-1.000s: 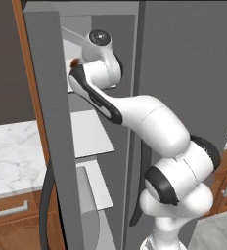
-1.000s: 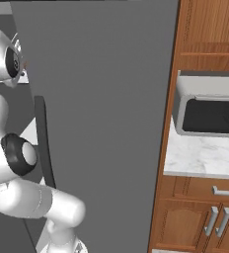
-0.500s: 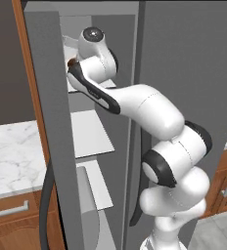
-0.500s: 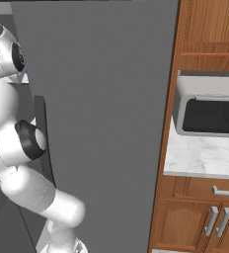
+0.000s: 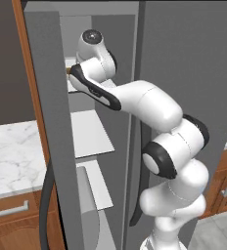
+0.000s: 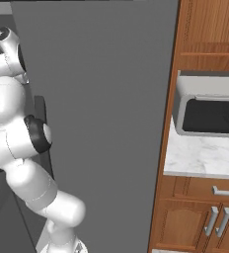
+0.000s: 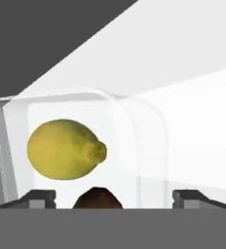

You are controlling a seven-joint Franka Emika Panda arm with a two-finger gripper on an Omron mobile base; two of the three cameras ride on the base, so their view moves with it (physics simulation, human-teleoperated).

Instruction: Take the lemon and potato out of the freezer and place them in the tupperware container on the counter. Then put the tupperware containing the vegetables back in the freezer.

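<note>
Freezer shelf (image 7: pixel 202 107): tupperware container (image 7: pixel 149 141) holding lemon (image 7: pixel 66 149), potato (image 7: pixel 98 198), between spread hand (image 7: pixel 114 197) fingertips.

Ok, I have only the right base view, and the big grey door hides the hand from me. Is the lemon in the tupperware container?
Observer: Yes. In the hand view the lemon lies inside the tupperware container, near one of its walls.
Operator: And the potato?
Observer: The potato sits close beside the lemon and looks to be in the container too. Its top shows at the bottom of that view.
Operator: Is the gripper closed on something?
Observer: No. The gripper is open, with its fingertips wide apart.
</note>
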